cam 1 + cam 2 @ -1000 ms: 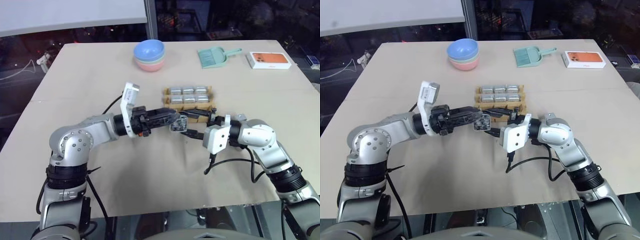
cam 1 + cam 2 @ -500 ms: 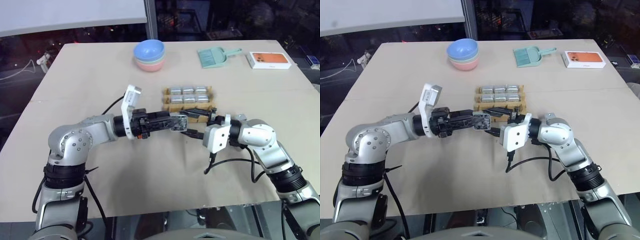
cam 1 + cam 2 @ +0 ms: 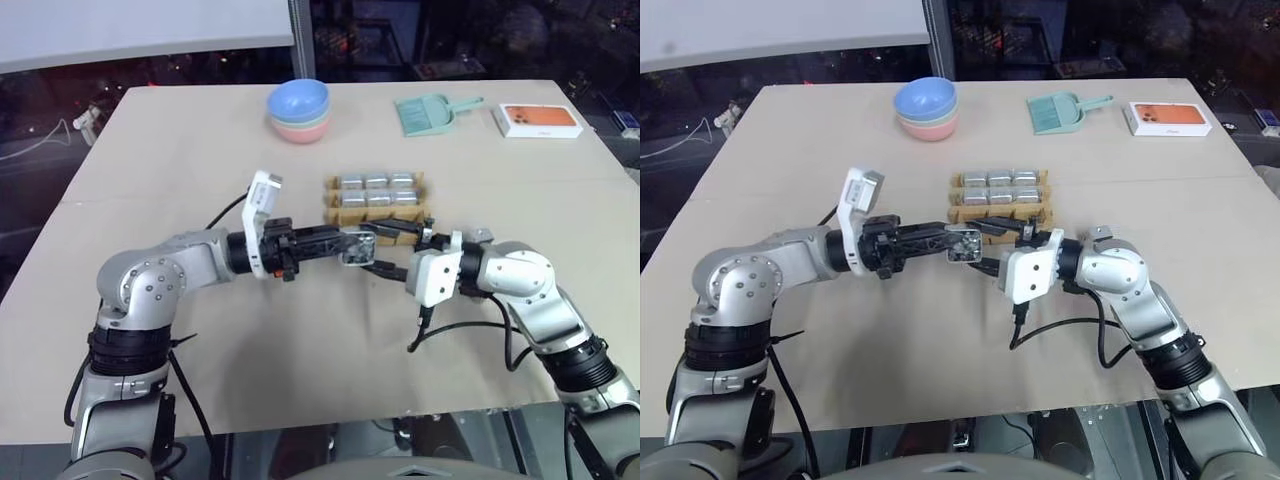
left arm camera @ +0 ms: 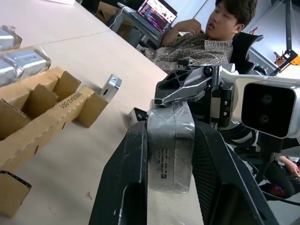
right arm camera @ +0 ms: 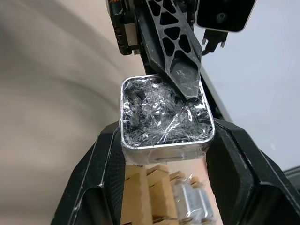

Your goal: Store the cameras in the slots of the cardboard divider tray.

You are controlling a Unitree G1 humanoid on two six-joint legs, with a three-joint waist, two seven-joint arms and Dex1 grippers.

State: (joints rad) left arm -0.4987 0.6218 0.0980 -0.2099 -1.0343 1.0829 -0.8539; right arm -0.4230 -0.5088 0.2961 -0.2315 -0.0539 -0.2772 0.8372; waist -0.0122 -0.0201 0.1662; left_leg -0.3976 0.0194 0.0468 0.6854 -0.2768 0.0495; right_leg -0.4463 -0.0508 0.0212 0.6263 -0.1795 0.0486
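Observation:
A silver-grey camera (image 3: 356, 250) in clear wrap hangs well above the table, in front of the cardboard divider tray (image 3: 331, 205). My left gripper (image 4: 169, 129) is shut on its broad faces. My right gripper (image 5: 166, 129) comes from the opposite side and is starting to open on the same camera (image 5: 164, 117), with one left finger (image 5: 174, 42) lying across its top. The tray's two far rows each hold three wrapped cameras (image 3: 377, 190). Its near row, behind the grippers, shows bare cardboard (image 4: 44, 105). A small silver block (image 4: 111, 86) lies on the table by the tray's corner.
Stacked blue, green and pink bowls (image 3: 298, 108) stand at the back, with a green dustpan (image 3: 430, 112) and a white-and-orange box (image 3: 540, 120) at the back right. A seated person (image 4: 206, 37) is beyond the table.
My left gripper's fingers have drawn in tight on the camera, which now sits straighter between them. Both arms have stayed in place.

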